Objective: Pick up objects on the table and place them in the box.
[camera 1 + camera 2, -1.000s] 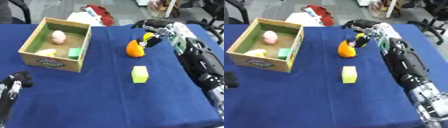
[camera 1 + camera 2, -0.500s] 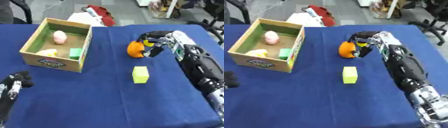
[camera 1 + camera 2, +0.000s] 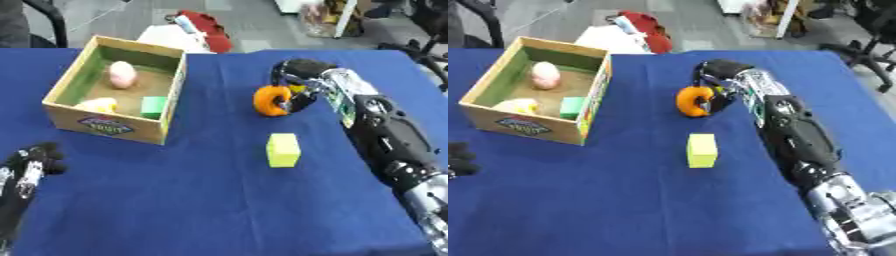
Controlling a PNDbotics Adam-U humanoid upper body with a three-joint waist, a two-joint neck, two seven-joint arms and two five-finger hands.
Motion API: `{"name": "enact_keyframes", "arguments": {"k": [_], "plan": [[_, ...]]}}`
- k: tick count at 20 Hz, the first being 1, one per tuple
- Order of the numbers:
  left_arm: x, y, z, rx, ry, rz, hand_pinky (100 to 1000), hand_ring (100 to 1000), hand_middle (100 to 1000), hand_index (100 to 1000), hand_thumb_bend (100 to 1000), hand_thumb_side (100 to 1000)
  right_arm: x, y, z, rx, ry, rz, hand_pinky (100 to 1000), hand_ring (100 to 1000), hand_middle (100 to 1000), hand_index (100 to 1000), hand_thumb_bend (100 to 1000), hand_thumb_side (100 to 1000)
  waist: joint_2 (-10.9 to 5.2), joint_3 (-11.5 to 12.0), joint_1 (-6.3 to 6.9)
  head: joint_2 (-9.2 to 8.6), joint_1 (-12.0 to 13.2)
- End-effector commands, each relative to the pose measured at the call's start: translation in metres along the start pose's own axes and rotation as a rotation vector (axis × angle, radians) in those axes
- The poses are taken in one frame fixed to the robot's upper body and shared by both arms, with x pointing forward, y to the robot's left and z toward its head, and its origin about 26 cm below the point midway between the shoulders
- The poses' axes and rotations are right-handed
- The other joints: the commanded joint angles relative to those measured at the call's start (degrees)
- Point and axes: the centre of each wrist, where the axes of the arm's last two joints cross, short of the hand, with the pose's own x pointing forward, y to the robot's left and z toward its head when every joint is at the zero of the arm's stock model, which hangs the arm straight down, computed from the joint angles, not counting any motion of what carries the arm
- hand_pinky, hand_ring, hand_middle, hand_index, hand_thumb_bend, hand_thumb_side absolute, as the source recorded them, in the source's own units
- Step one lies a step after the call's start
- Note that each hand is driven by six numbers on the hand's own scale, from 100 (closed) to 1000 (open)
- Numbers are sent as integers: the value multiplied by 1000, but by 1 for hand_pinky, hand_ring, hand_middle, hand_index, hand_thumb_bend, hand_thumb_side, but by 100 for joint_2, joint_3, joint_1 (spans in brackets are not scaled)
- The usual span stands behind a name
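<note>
right hand fingers hide far side of orange thing; grip contact unclear. left hand cut off at lower left edge, blurred.

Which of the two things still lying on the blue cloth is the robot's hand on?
The orange one: the right hand curls round it. The yellow-green block lies apart, untouched.

Right hand curled; left hand rests low.

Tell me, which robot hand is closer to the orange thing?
The right hand: its fingers curl around the orange thing. The left hand rests far away, near the lower left corner.
</note>
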Motion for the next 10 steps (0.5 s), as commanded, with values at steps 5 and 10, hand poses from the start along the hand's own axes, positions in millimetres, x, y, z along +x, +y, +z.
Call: {"name": "enact_keyframes", "arguments": {"k": [5, 10], "plan": [[7, 3, -4, -2, -29, -13, 669, 584, 592, 758, 100, 758, 36, -66, -31, -246, -117, -43, 778, 761, 706, 348, 100, 110, -180, 86, 64, -72, 12], [8, 2, -6, -11, -34, -9, 669, 584, 592, 758, 100, 757, 68, -94, -49, -286, -208, -41, 780, 763, 709, 351, 100, 104, -186, 180, 62, -83, -22]]}}
